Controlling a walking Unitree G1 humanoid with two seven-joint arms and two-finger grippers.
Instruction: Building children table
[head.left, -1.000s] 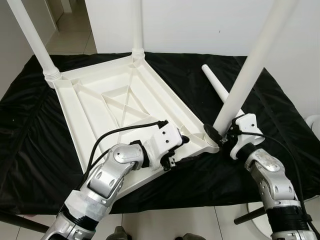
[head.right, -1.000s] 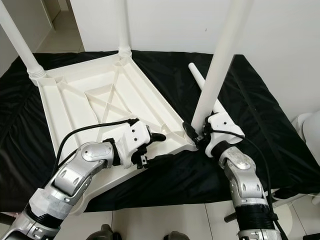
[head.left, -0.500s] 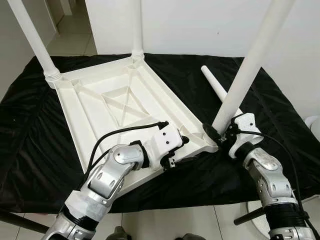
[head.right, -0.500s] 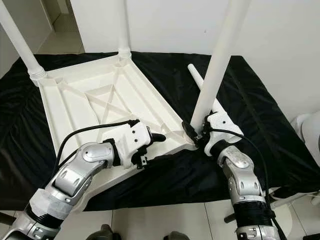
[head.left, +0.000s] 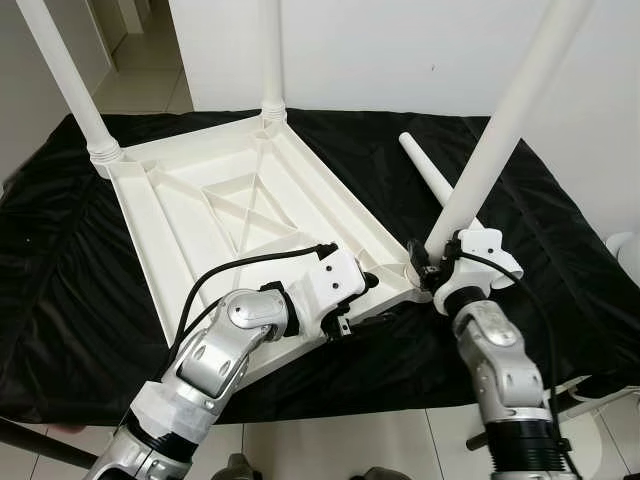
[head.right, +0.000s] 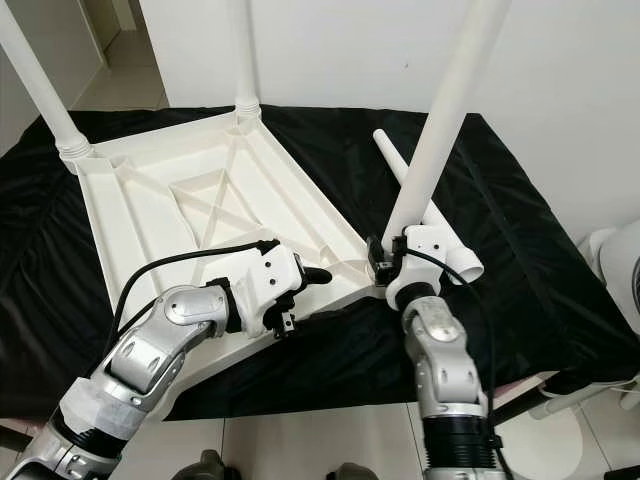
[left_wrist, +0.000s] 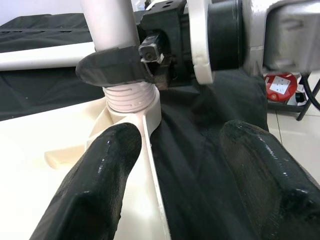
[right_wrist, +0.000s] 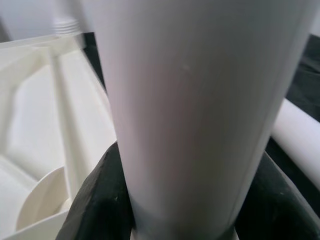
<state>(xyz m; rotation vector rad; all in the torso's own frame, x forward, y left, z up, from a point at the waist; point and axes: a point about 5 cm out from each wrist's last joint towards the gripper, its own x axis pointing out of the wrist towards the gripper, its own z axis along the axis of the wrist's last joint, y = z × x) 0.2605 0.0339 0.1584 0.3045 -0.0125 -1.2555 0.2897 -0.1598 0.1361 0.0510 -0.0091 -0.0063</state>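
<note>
The white tabletop (head.left: 200, 230) lies upside down on a black cloth (head.left: 60, 260). Two white legs (head.left: 65, 80) (head.left: 272, 55) stand in its far corners. My right gripper (head.left: 425, 268) is shut on the bottom of a third leg (head.left: 490, 150), which leans over the near right corner; its threaded end (left_wrist: 131, 97) sits at the corner socket. In the right wrist view that leg (right_wrist: 200, 100) stands between the black fingers (right_wrist: 95, 195). My left gripper (head.left: 372, 298) is open and straddles the tabletop's near rim (left_wrist: 152, 150) close to that corner. A fourth leg (head.left: 430, 175) lies loose on the cloth.
A white wall (head.left: 400, 50) stands right behind the cloth. Tiled floor (head.left: 340, 450) shows along the near edge. A white round object (head.left: 628, 245) sits at the far right, and a red item (left_wrist: 280, 85) lies on the floor beyond the cloth.
My right forearm has swung inward to the left, and the gripper with the leg's base has shifted slightly toward the corner socket. The left arm has stayed put.
</note>
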